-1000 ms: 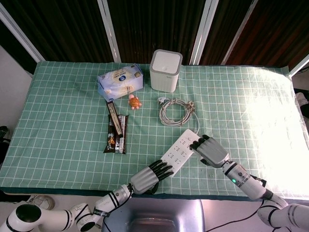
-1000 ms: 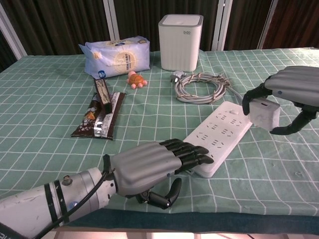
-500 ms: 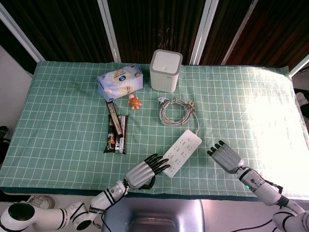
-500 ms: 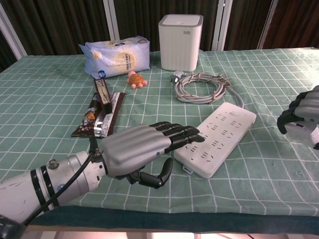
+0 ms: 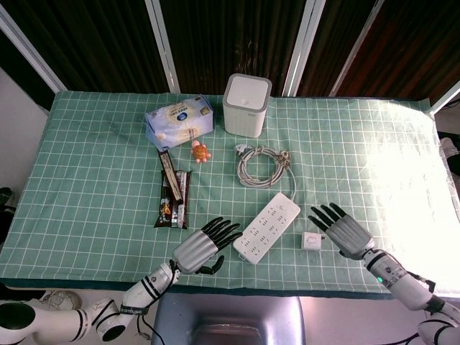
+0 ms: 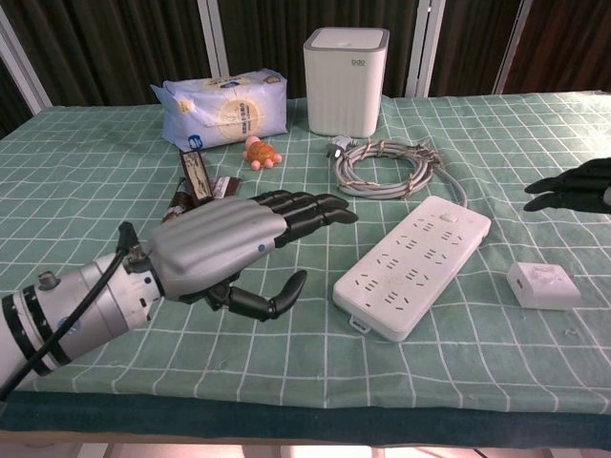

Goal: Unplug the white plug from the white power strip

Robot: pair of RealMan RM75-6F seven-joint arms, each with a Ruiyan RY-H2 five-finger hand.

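White plug (image 5: pixel 312 241) now lies loose on the tabletop (image 5: pixel 93 180) just right of the white power strip (image 5: pixel 267 226) — released. Right hand (image 5: pixel 343 230) has let go, fingers spread; left hand (image 5: pixel 203 244) lifted off the strip, empty — unplugging looks done.

Plug (image 5: pixel 312 241) right of power strip (image 5: pixel 267 226)
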